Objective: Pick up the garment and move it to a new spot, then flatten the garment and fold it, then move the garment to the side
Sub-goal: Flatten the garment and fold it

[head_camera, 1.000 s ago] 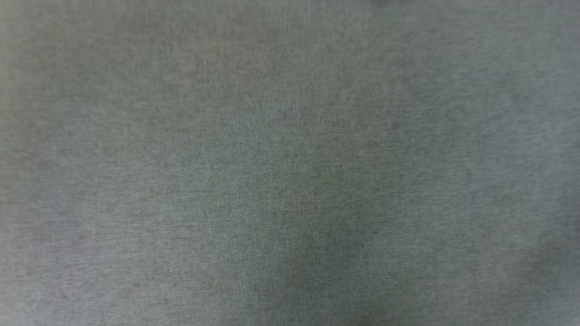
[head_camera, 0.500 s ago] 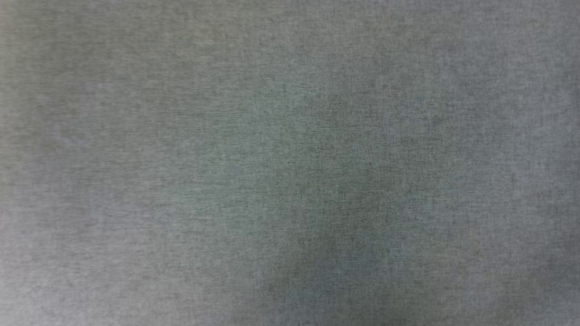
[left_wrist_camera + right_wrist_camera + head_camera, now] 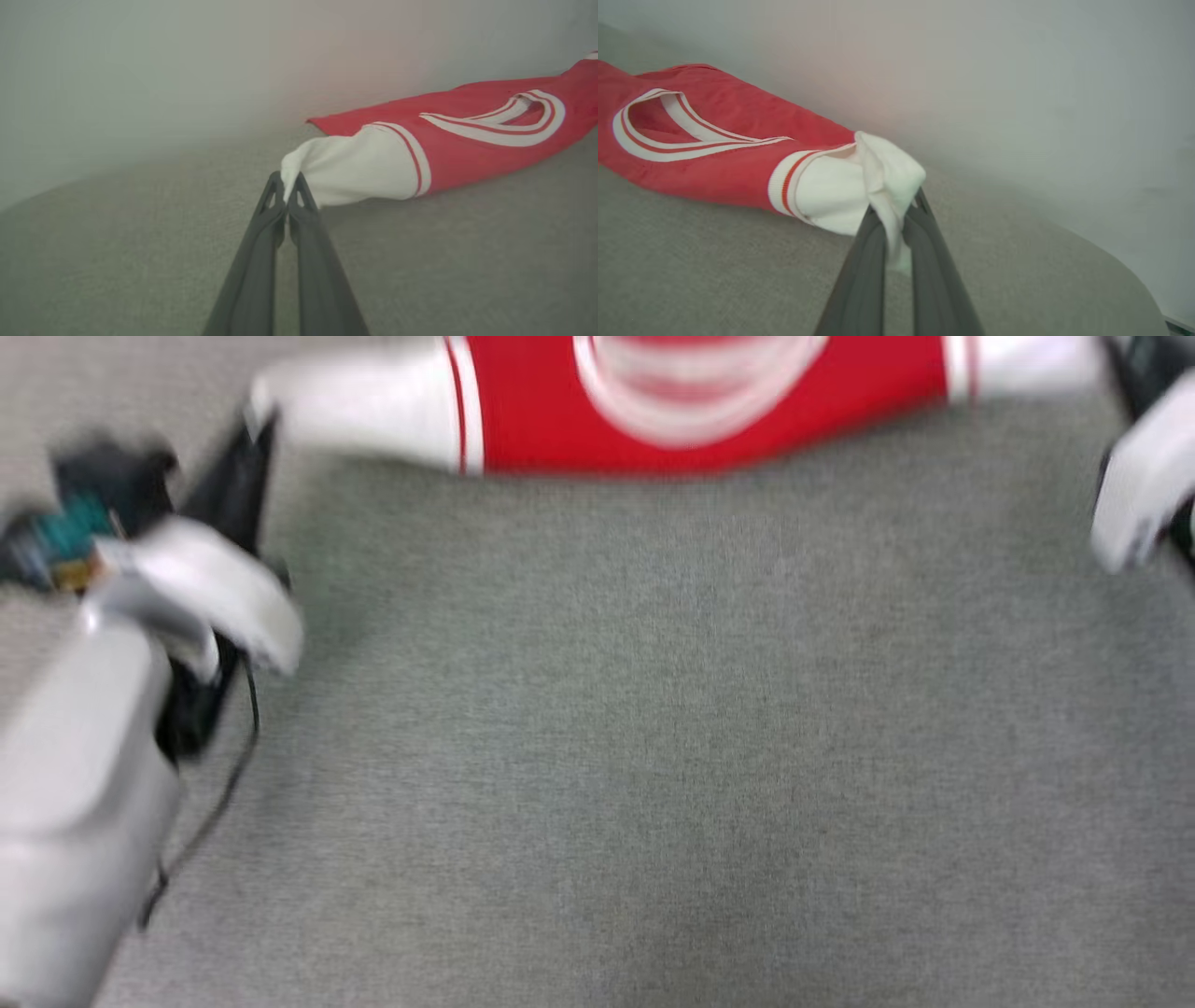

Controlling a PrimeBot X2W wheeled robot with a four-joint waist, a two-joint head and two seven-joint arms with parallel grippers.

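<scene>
Crosswise garment (image 3: 523, 429), neck edge (image 3: 695, 434) nearest

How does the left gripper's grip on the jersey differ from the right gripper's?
The left gripper pinches just the tip of one sleeve; the right gripper has the other sleeve bunched deeper, cloth hanging between its jaws. The left's sleeve is pulled smooth; the right's is crumpled. Both are shut on a white sleeve of the red jersey.

A grey woven surface (image 3: 653, 756) meets a plain pale wall (image 3: 140, 70).
</scene>
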